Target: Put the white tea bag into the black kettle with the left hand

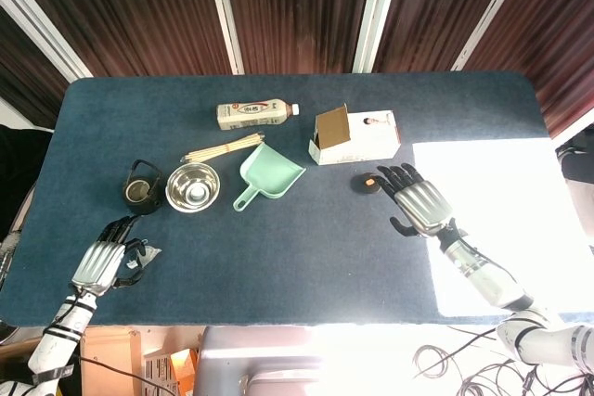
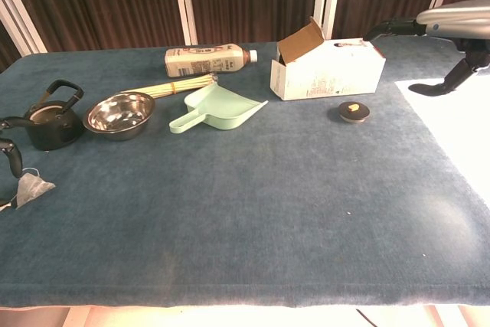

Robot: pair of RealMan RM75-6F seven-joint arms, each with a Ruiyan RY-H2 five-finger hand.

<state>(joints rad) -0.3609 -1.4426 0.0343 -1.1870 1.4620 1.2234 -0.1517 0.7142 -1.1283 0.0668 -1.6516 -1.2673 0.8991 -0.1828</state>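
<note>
Tea bag (image 2: 32, 187) sits flat on the table (image 1: 306, 248) near the front-left edge, close to the black kettle (image 1: 139, 188), with the left robot hand (image 1: 100, 263) hovering open right beside it, presumably lining up a pinch, while the right robot hand (image 1: 422, 204) idles open.

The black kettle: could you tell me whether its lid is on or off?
Off. The black kettle shows an open mouth, and a small dark lid lies by the carton.
</note>
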